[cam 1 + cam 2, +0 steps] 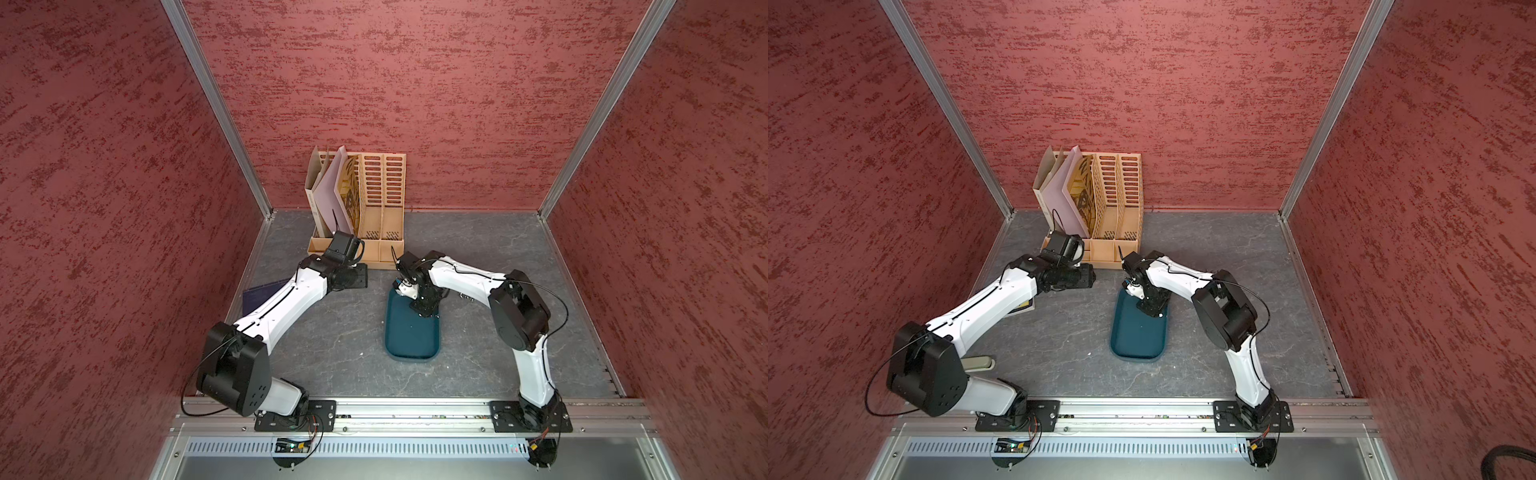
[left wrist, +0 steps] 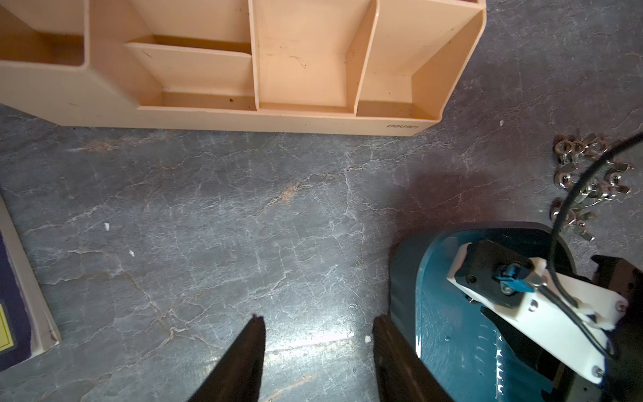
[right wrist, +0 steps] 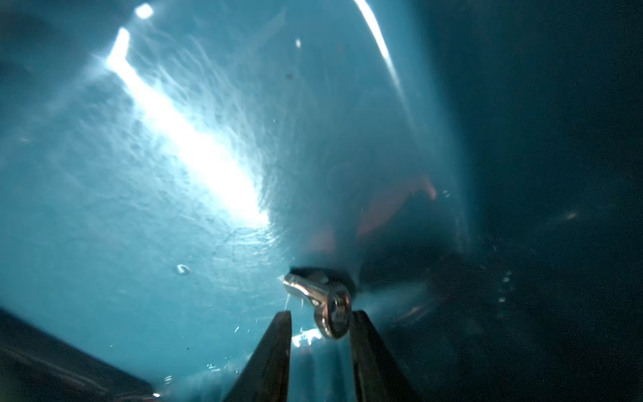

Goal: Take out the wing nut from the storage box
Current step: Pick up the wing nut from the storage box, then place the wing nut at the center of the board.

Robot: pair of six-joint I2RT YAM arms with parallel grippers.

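The storage box is a shallow dark teal tray lying mid-table. My right gripper reaches down into its far end. In the right wrist view a shiny metal wing nut lies on the tray floor between the two fingertips. It rests against one finger, and a gap shows to the other, so the jaws stand open around it. My left gripper hangs open over bare table just beside the storage box, with nothing in it.
A pile of several wing nuts lies on the table beside the tray's far end. The beige file organiser stands at the back. A dark blue book lies under the left arm.
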